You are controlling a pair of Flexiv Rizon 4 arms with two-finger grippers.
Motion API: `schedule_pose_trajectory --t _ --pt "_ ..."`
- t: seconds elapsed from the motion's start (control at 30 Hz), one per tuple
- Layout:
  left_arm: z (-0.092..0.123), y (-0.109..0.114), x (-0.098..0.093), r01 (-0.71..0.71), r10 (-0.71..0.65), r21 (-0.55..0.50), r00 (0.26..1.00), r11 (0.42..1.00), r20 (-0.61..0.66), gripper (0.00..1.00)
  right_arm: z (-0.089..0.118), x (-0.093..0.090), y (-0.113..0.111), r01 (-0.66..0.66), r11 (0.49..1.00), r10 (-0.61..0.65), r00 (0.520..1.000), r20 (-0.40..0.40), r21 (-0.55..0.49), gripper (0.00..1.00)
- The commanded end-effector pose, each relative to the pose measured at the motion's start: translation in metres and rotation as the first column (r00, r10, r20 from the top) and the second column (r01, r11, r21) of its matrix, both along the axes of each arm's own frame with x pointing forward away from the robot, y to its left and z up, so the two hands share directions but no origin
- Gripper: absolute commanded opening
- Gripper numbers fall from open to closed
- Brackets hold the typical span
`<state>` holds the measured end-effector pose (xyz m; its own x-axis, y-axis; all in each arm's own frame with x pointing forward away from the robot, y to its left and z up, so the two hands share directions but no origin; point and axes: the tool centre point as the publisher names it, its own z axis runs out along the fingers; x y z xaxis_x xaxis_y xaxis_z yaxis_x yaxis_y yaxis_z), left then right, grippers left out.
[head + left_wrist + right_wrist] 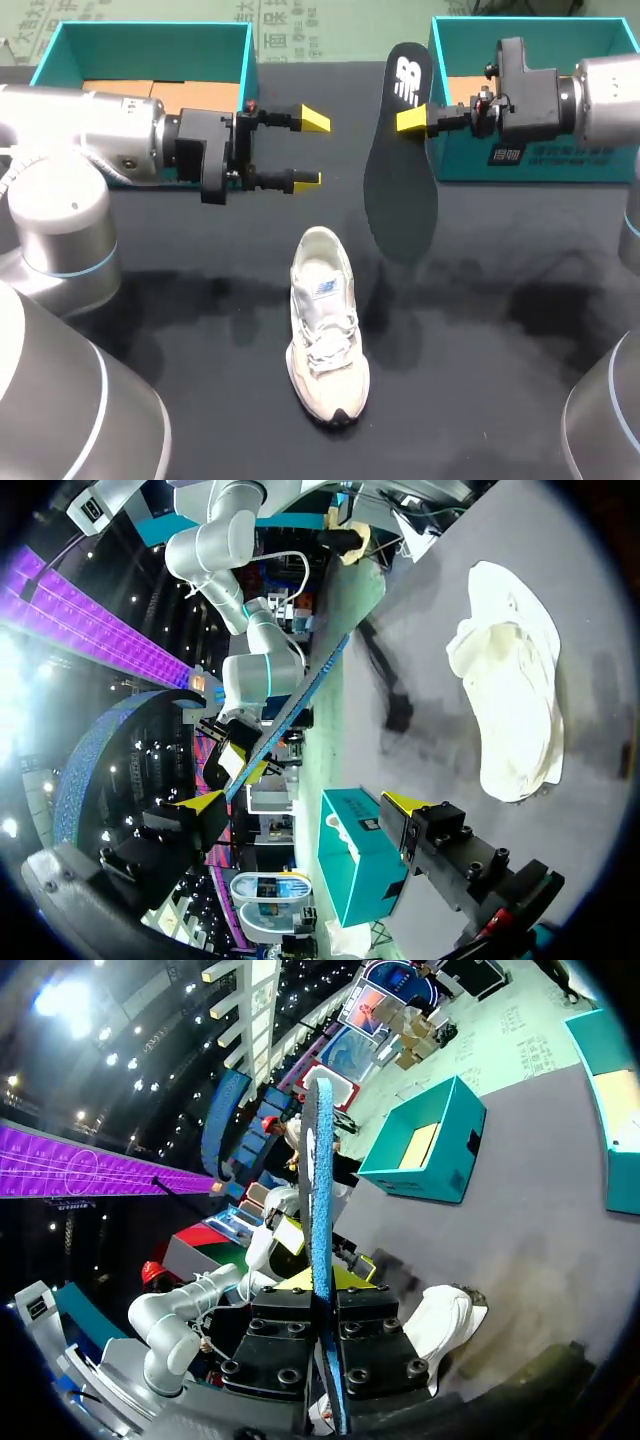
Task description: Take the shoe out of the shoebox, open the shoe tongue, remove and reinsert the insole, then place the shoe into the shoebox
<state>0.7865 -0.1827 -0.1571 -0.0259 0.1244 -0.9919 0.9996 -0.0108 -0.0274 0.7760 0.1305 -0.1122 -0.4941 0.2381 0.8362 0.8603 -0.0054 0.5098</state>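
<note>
Plain black table (490, 390)

White shoe (325, 330) upright mid-table; black insole (400, 190) raised beside it; teal shoebox (150, 50) behind.

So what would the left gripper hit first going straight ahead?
Probably the insole, held on edge above the table by the right gripper. The open left gripper points across at it, and its wrist view shows the insole edge-on ahead. Exact height match is hard to judge.
</note>
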Motion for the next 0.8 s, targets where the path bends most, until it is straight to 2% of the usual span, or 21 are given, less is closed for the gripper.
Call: schedule_pose_trajectory --t 0.03,0.17,0.3,0.37,0.43,0.47,0.8 --pt "-0.001 -0.001 0.000 0.000 0.000 0.000 1.000 1.000 0.002 1.00 0.000 0.006 0.007 -0.009 1.000 0.009 1.000 -0.006 -0.009 0.00" --pt "-0.001 -0.001 0.000 0.000 0.000 0.000 1.000 1.000 0.002 1.00 0.000 0.006 0.007 -0.009 1.000 0.009 1.000 -0.006 -0.009 0.00" --pt "-0.001 -0.001 0.000 0.000 0.000 0.000 1.000 1.000 0.002 1.00 -0.008 0.021 0.008 -0.074 0.997 0.075 0.990 -0.115 0.011 0.00" --pt "-0.001 -0.001 0.000 0.000 0.000 0.000 1.000 1.000 0.002 1.00 -0.010 0.025 0.002 -0.077 0.997 0.080 0.984 -0.160 0.021 0.00" --pt "-0.001 -0.001 0.000 0.000 0.000 0.000 1.000 1.000 0.002 1.00 -0.013 0.029 -0.004 -0.092 0.994 0.105 0.964 -0.244 0.062 0.00" --pt "-0.001 -0.001 0.000 0.000 0.000 0.000 1.000 1.000 0.002 1.00 -0.014 0.031 -0.007 -0.109 0.993 0.116 0.955 -0.272 0.040 0.00" --pt "-0.001 -0.001 0.000 0.000 0.000 0.000 1.000 1.000 0.002 1.00 -0.014 0.031 -0.007 -0.109 0.993 0.116 0.955 -0.272 0.040 0.00"
